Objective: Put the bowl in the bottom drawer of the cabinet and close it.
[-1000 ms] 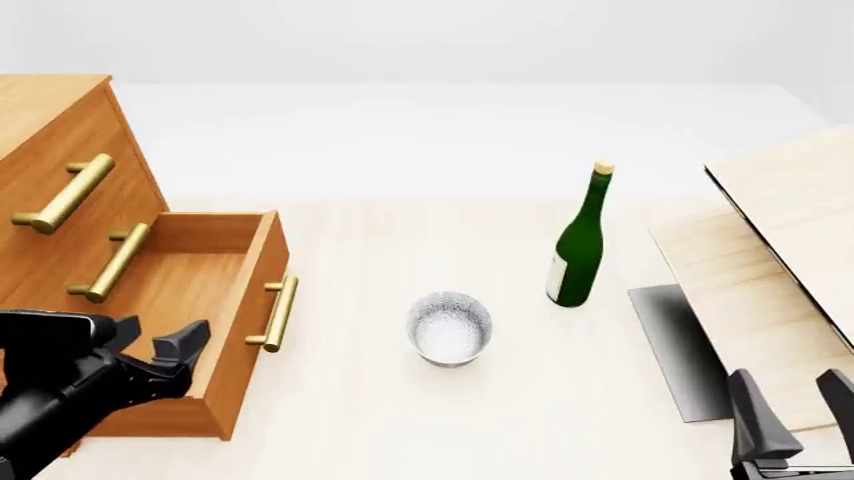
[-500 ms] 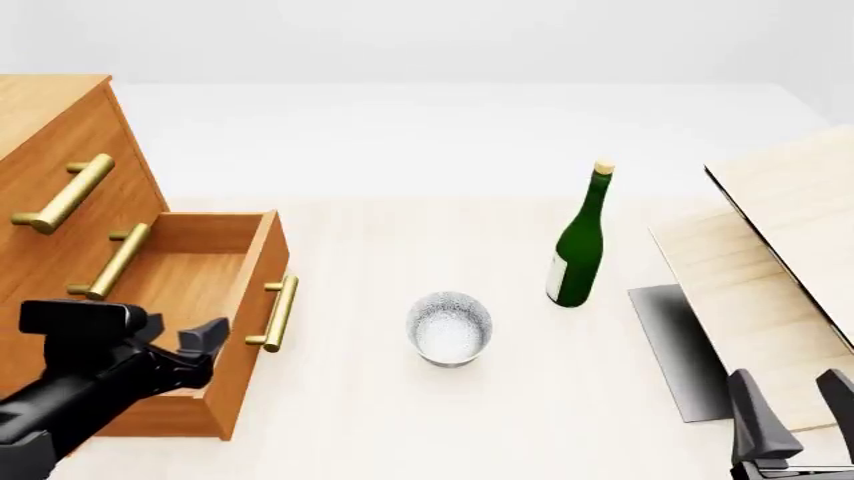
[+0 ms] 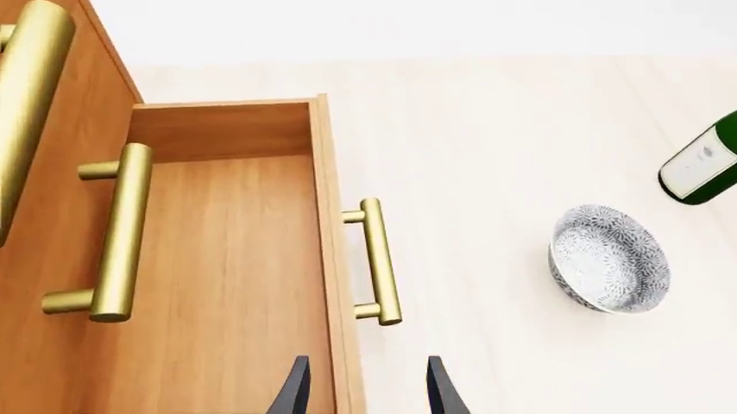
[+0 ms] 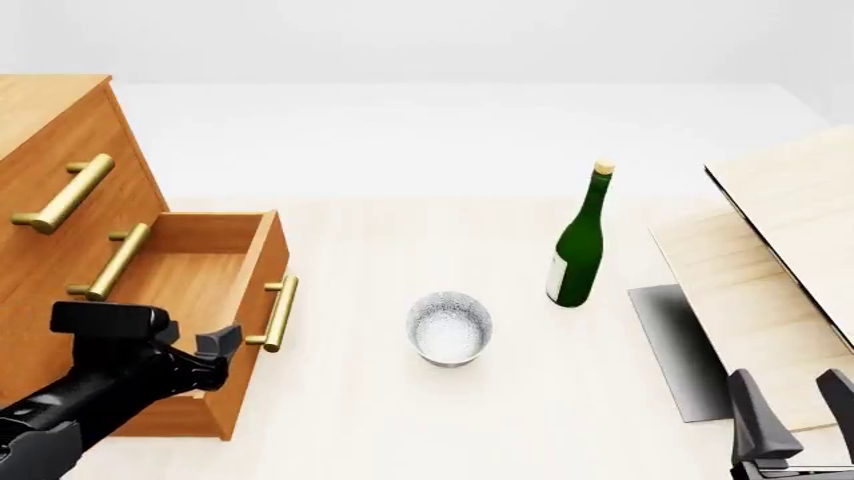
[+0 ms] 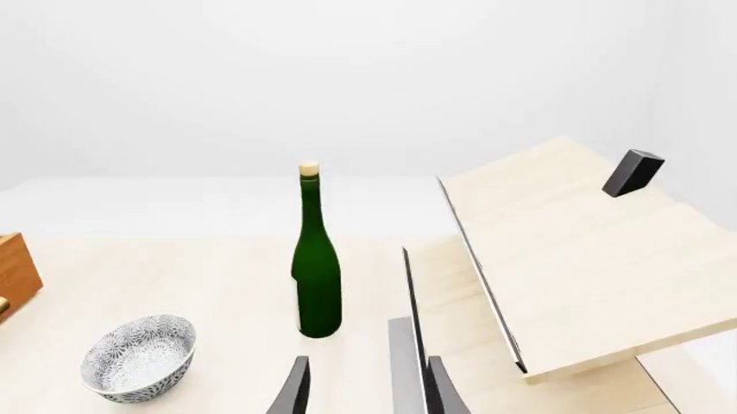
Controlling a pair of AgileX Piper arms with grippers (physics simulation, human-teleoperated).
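The bowl (image 4: 450, 328) sits upright on the desk (image 4: 441, 420) near its middle, empty, between the pulled-out bottom drawer (image 4: 200, 290) of the cabinet (image 4: 54, 160) and the green bottle (image 4: 579, 245). The left hand (image 4: 214, 352) hovers open over the drawer's front edge, well apart from the bowl. The right hand (image 4: 794, 405) rests open at the desk's near right corner.

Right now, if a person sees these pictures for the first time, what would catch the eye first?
Most likely the cabinet at the table's left, its bottom drawer pulled open and holding nothing, with the left claw open beside the drawer's front. Next, the speckled bowl alone in the middle of the table, and the upright green wine bottle just right of it and farther back.
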